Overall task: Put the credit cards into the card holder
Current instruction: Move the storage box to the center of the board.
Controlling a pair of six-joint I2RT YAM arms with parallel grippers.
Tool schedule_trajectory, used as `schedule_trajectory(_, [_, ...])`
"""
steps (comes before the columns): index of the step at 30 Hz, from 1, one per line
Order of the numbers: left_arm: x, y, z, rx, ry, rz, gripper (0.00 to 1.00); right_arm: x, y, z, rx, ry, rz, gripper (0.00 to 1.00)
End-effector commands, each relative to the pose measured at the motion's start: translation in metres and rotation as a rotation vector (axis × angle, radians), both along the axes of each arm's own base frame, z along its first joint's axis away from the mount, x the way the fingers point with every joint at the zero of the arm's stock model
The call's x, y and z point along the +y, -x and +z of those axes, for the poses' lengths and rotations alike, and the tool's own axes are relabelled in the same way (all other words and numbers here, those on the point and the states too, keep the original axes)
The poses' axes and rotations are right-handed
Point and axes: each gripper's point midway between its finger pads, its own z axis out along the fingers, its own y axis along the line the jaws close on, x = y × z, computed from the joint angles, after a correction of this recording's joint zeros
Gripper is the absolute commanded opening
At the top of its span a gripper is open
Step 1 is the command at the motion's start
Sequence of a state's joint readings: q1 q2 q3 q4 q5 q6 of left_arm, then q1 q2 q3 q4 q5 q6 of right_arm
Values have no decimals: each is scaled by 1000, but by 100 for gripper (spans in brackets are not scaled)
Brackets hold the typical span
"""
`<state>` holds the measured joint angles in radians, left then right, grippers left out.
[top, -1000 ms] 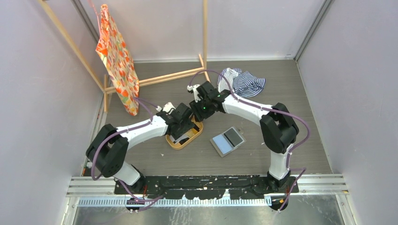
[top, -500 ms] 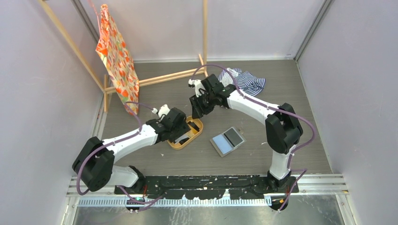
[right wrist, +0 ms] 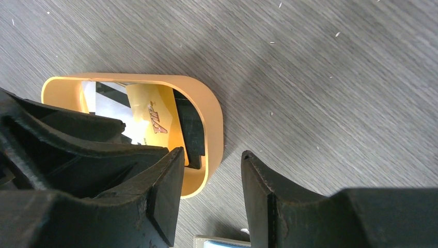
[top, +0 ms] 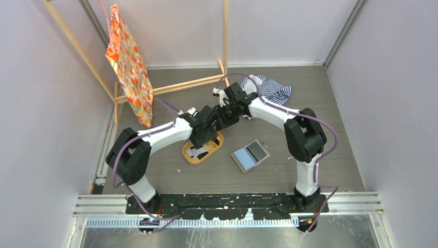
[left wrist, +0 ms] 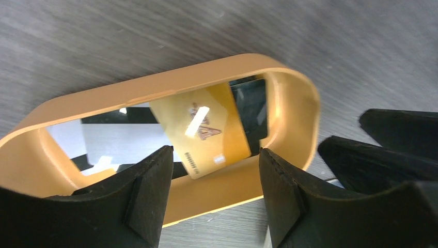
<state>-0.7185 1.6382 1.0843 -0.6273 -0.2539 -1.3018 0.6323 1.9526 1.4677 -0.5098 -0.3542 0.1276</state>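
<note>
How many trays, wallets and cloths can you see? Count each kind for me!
Tray: 1
Wallet: 1
Cloths: 2 (striped cloth, orange cloth)
Total: 4

Left pincer [left wrist: 214,165] and right pincer [right wrist: 212,160] crowd together over the tray [left wrist: 155,85], whose raised wall hems the credit cards [left wrist: 206,129].
</note>
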Motion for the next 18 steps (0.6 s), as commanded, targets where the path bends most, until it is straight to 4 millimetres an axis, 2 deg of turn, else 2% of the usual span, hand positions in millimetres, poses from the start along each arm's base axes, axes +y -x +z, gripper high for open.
schedule_trajectory(1, [11,12,-7,70,-52,11,63,10,1,6,18,-36,7,50])
schedule_trajectory(10, [11,7,-16,82,-88,5,68,11,5,-3,53,-33,9,49])
schedule_trajectory(18, [10,4,-24,152,-157,-8,72,11,4,-2,49,-34,6,49])
